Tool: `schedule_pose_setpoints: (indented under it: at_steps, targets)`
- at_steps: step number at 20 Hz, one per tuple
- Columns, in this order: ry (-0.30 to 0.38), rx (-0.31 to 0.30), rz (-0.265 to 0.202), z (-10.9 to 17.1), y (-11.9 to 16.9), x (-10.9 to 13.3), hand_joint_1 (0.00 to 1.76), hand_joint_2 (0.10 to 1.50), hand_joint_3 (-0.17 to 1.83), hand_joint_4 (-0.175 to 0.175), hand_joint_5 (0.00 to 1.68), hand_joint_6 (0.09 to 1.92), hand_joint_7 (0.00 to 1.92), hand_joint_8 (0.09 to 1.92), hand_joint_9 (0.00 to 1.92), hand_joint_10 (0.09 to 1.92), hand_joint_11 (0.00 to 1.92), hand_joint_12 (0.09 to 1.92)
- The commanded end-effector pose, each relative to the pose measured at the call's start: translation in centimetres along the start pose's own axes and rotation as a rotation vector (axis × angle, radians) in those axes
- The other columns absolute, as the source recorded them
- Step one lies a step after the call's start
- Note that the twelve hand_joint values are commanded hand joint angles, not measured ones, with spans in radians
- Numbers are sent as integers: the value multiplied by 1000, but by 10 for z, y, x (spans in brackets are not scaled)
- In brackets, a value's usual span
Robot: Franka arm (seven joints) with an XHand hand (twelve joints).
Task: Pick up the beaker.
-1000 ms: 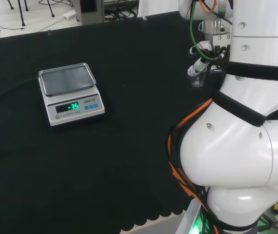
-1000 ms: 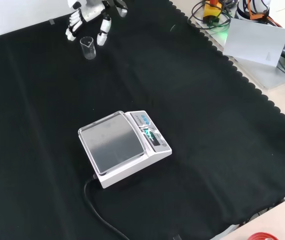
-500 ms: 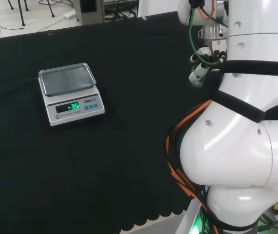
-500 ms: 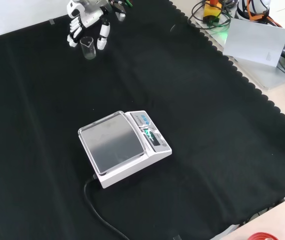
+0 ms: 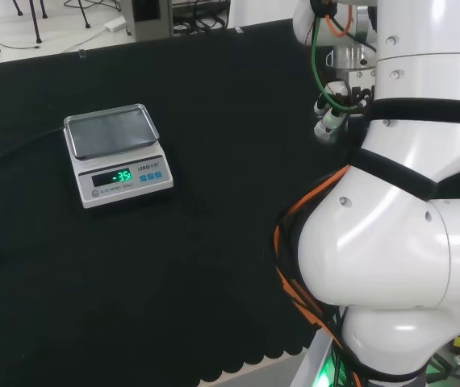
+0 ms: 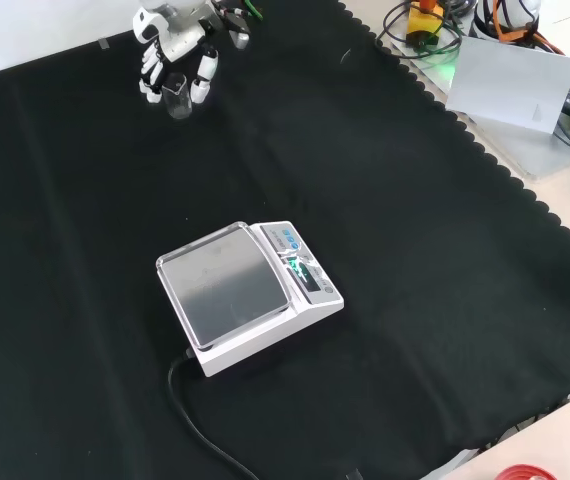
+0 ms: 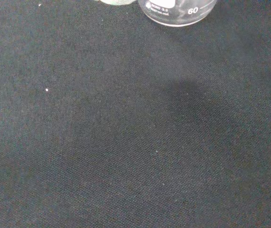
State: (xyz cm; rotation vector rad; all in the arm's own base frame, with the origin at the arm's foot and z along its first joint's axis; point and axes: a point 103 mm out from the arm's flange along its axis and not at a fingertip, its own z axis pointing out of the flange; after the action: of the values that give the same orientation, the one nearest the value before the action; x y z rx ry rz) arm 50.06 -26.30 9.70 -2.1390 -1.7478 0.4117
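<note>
- so far, only the approach looks done: the black and white robot hand sits at the small clear glass beaker at the far edge of the desk in the front view, near that view's top left.
- the hand's fingers hang down on either side of the beaker, one set to its left and one to its right in the front view; they look close against the glass, but i cannot tell whether they press it or merely flank it.
- the beaker's base appears to rest on the black cloth, so by my reading closing round the glass and lifting it are both left to do.
- in the head view a white fingertip of the hand shows just left of the arm's big white links.
- the beaker is a straight-walled, thin, see-through cylinder; the wrist view shows its rounded bottom edge with white printed graduation marks, and it looks empty.
- the cloth is a matte, finely woven black fabric with a scalloped hem, dotted with a few pale specks.
- a white electronic scale with a brushed metal pan stands well apart from the beaker, mid-desk, its green display lit and a black cable trailing from it.
</note>
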Motion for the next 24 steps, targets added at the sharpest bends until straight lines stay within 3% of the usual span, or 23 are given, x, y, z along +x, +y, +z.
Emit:
schedule_pose_setpoints:
  at_steps: [1,5,12,23,24]
  targets:
    - [-2,-6,-1,0,6,3,1015,1048,-175,-89,442,708,179,792,470,868,370,1370]
    - [-5,-27,-3,-2,9,4,1084,1105,-175,-117,479,853,213,815,541,870,475,1346]
    - [-5,-48,-7,-4,11,5,1170,1176,-175,-169,561,953,296,858,665,832,653,1253]
    - [-60,-73,-30,-29,-7,7,1188,1232,-175,-175,670,1016,448,908,767,813,761,1210]
    - [-68,-73,-31,-33,-9,8,1159,1243,-145,-175,708,1119,453,913,772,817,767,1211]
